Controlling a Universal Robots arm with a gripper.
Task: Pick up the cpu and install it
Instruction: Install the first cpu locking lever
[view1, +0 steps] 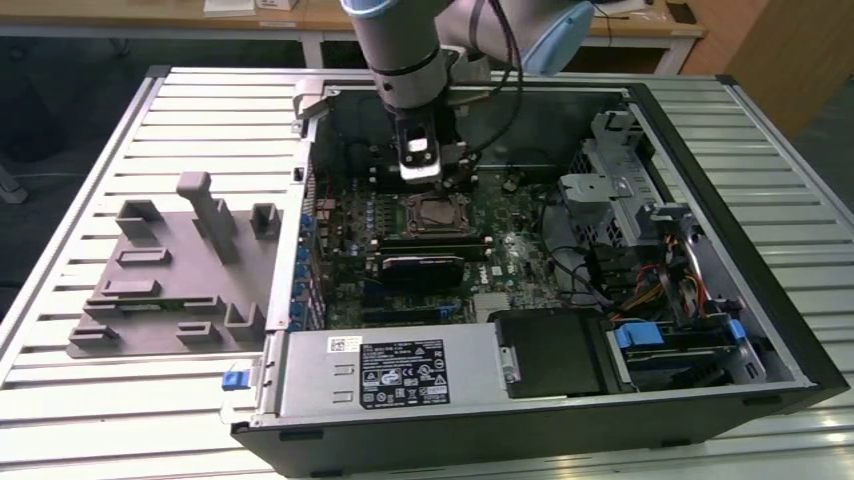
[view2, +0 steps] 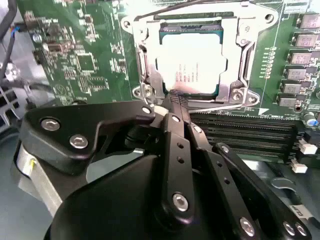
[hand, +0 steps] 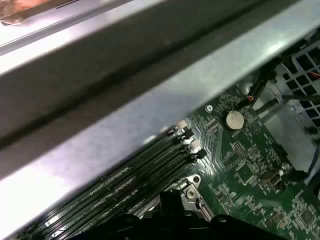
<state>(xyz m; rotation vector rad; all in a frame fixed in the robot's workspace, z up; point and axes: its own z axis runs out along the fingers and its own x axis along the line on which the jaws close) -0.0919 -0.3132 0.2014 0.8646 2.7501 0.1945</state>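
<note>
Item: small flat square cpu (view2: 192, 62) with a shiny silver-grey metal top, lying flat in the silver metal socket frame (view2: 140, 35) on the green motherboard (view2: 85, 55). In the exterior view it sits just above the frame's centre. Status: judged picked up and placed. The seating step looks done, but whether the frame's retaining latch is locked cannot be told. Black multi-link gripper (view2: 172, 100): clenched, fingertips drawn together with nothing between them, poised at the near edge of the socket frame and just beside the cpu. Whether it touches the frame is unclear. Adjacent: black memory slots (view2: 240, 127) beside the socket. Enclosure: open black computer case (view1: 534, 440) lying on its side, with a grey power supply box (view1: 387, 370) in the lower centre of the exterior view. Grey robot arm (view1: 400, 40) enters from the top centre. Surface: pale slatted metal desk (view1: 200, 110), with a grey plastic fixture block (view1: 160, 270) toward the exterior view's left. Room: wooden furniture (view1: 334, 15) along the top edge.
</note>
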